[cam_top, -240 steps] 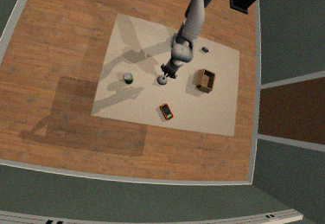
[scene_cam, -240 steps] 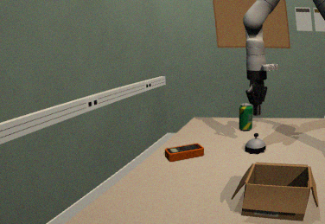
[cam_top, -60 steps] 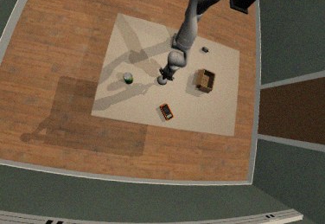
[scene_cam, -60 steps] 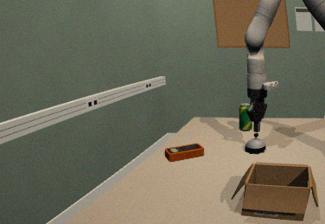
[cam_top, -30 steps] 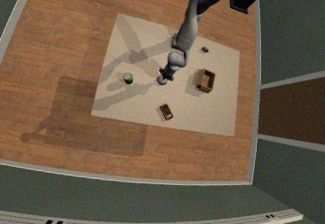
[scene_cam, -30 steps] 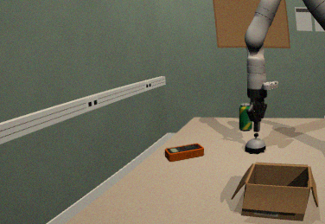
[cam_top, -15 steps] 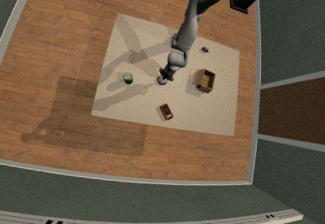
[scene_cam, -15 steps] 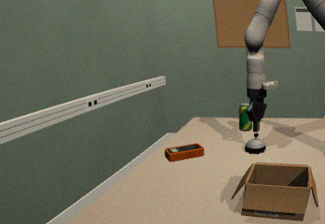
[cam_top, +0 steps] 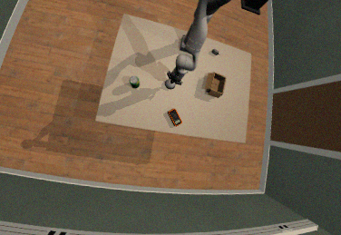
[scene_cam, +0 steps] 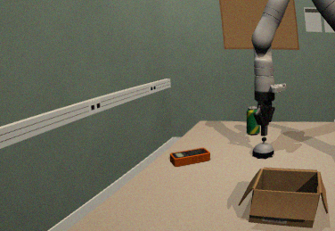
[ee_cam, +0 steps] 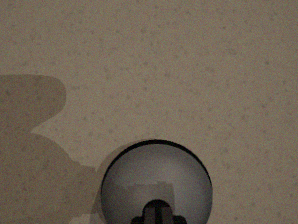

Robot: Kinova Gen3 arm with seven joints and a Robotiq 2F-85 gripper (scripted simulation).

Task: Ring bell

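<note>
- Nearest in the exterior view, on the pale speckled bench (cam_top: 236,124) (scene_cam: 134,202) (ee_cam: 225,75): an open brown cardboard box (cam_top: 215,93) (scene_cam: 282,204), with flaps spread at the sides; well apart from the bell, so probably no hindrance to a straight press.
- Farther back, to the picture's left: an orange rectangular device with a dark face (cam_top: 174,116) (scene_cam: 191,157), lying flat, face up; no part in this task, best left alone.
- Next, the task's target: a silver domed bell with a black base (cam_top: 170,84) (scene_cam: 263,149) (ee_cam: 155,175), upright on the bench, directly below the jaws; small black round button (scene_cam: 264,139) standing up at the crown, apparently unpressed.
- Just above the button: jaws closed together, nothing between, pointing down from the grey jointed arm (cam_top: 196,38) (scene_cam: 264,64); likely shut to make one narrow, firm pusher. Seemingly a slight gap below the tips in the exterior view; contact not certain from the wrist view.
- Step in hand, by judgement: lined up for the press. Now to go straight down to the button's full travel, pause briefly, then lift clear for its return. Sideways drift could mean slipping onto the dome or nudging the bell.
- Beyond: a green-and-yellow cylindrical can (cam_top: 134,82) (scene_cam: 252,121), upright, apart from the bell.
</note>
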